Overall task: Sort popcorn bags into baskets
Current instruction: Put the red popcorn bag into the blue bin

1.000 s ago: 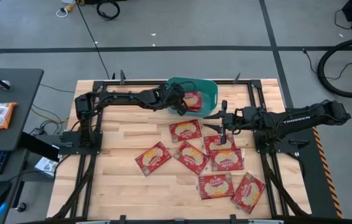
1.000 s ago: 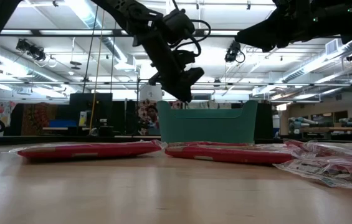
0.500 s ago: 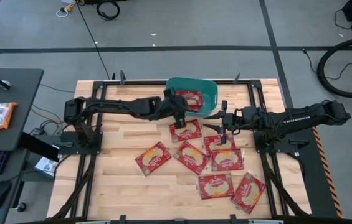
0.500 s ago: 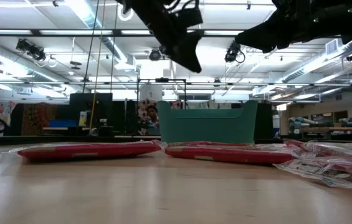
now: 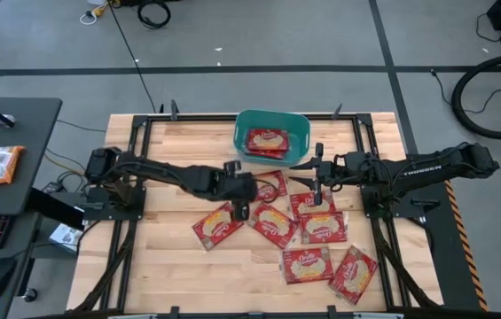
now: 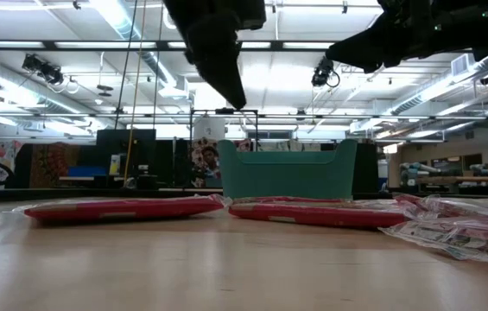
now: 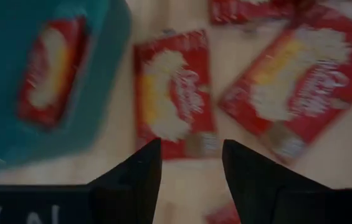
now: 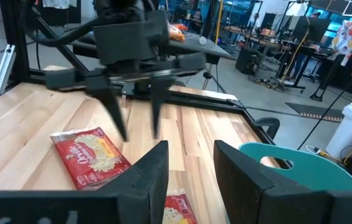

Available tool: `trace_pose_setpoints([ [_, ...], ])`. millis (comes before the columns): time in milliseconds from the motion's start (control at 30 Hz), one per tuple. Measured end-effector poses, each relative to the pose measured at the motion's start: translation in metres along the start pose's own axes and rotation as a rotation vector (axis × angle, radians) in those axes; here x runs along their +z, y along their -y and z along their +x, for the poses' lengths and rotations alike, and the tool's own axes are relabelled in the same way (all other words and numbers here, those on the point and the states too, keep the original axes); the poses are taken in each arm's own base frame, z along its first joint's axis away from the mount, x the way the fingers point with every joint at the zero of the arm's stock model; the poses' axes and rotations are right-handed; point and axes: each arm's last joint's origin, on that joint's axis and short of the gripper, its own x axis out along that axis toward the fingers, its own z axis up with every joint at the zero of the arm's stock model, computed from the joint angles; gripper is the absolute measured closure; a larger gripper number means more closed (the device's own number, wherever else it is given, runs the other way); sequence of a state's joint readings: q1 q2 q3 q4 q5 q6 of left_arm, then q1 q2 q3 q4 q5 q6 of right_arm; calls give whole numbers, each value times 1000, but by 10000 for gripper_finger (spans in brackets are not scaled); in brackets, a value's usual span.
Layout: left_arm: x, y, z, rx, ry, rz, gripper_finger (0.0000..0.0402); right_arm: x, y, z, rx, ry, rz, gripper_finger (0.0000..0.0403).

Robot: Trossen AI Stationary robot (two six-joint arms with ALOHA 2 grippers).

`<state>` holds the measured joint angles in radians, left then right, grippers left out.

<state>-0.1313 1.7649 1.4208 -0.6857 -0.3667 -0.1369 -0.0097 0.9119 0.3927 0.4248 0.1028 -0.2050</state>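
The teal basket [image 5: 296, 133] stands at the far middle of the table, and two red popcorn bags lie inside it, one on top of the other. Several more bags lie flat on the wood nearer by, among them one [image 5: 266, 184] just in front of the basket and one [image 5: 219, 224] to the left. My left gripper [image 5: 243, 202] hangs open above these loose bags, fingers pointing down, touching nothing. Its wrist view shows the basket [image 7: 14, 124] and the nearest bag [image 7: 172, 93] beyond the fingers. My right gripper [image 5: 306, 174] waits open above the table, right of the basket.
The loose bags crowd the table's middle and near right, as far as one [image 5: 354, 272] near the corner. Bare wood [image 5: 166, 208] lies on the left. Black frame rails [image 5: 135, 142] run around the table. A desk [image 5: 2, 177] with a keyboard stands off its left side.
My left gripper has drawn back from above the basket toward the near edge, rising as it went, and now hangs over the loose bags. The bags in the basket have stayed there.
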Motion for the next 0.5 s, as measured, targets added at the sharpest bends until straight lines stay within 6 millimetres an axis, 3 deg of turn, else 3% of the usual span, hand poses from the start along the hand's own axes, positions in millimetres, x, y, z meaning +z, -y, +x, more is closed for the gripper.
trace_pose_setpoints([
  [133, -4, 20, -2, -77, -20, -125, 230, 0, 0, 0, 0, 0, 0, 270],
  [500, -28, 93, 0, -75, -53, -167, 230, 0, 0, 0, 0, 0, 1, 270],
])
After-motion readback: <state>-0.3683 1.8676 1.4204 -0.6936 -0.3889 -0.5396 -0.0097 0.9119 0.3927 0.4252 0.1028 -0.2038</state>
